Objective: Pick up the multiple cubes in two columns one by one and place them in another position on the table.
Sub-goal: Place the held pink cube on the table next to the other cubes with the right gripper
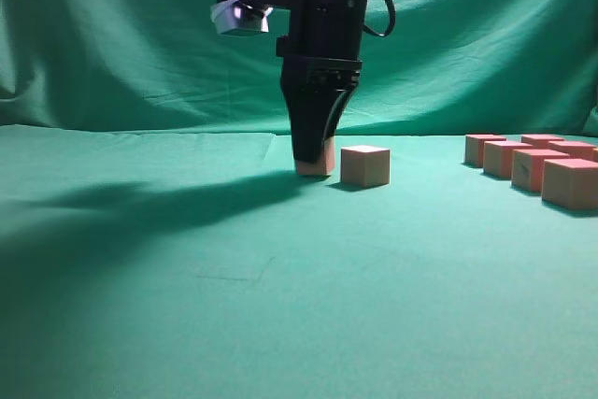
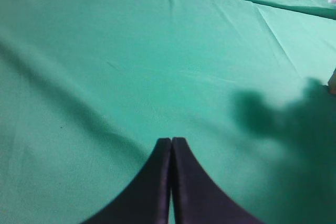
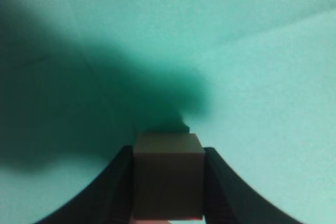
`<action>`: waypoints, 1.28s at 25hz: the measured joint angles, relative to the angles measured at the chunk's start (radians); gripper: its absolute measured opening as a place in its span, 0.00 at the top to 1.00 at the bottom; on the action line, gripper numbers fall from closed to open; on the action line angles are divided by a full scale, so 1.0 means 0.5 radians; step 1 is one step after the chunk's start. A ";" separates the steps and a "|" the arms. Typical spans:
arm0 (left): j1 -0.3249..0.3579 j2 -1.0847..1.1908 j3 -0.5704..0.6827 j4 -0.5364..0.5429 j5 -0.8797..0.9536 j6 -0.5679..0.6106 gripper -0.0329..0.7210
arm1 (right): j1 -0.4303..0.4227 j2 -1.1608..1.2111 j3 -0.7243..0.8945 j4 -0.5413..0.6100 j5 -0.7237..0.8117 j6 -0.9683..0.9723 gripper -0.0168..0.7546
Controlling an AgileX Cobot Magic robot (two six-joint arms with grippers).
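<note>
Surface [image 1: 280,324]: broad, flat, covered in green cloth with slight wrinkles; a dark shadow lies across its left part in the exterior view. Backdrop [image 1: 112,35]: draped green cloth behind the surface. Right pincer [image 1: 315,161]: black, pointing straight down near the middle of the surface, clamped on one cube [image 1: 317,165]; in the right wrist view the cube [image 3: 168,182] sits squarely between the two fingers [image 3: 113,187], its sides touching both. The held cube's lower edge is at or just on the cloth; whether it rests there or is slightly lifted I cannot tell. Loose cube [image 1: 364,165]: just right of the held cube, apart from it by a narrow gap, upright on the surface, tan sides, pale top. Cube group [image 1: 537,167]: well to the right of the held cube, near the right edge of the exterior view; at least five blocks with pinkish-red tops and tan sides, set in close rows that run back from the camera; the outermost are cut off by the frame, so the full count is not visible. Wrist camera [image 1: 241,16]: pale housing mounted up the right arm, left of the held cube's vertical line. Left pincer [image 2: 171,182]: black fingers pressed together, nothing between them, above bare cloth; a sliver of something pale shows at the right edge of that view, too little to identify.
</note>
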 joint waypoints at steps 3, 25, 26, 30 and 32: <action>0.000 0.000 0.000 0.000 0.000 0.000 0.96 | -0.025 0.000 0.000 0.000 0.015 0.000 0.63; 0.000 0.000 0.000 0.000 0.000 0.000 0.96 | -0.030 0.025 -0.006 0.101 0.021 0.004 0.54; 0.000 0.000 0.000 0.000 0.000 0.000 0.96 | -0.030 0.025 -0.006 0.101 0.024 0.004 0.50; 0.000 0.000 0.000 0.000 0.000 0.000 0.96 | -0.030 0.025 -0.006 0.101 0.037 0.090 0.23; 0.000 0.000 0.000 0.000 0.000 0.000 0.96 | -0.030 0.025 -0.011 0.088 0.037 0.166 0.13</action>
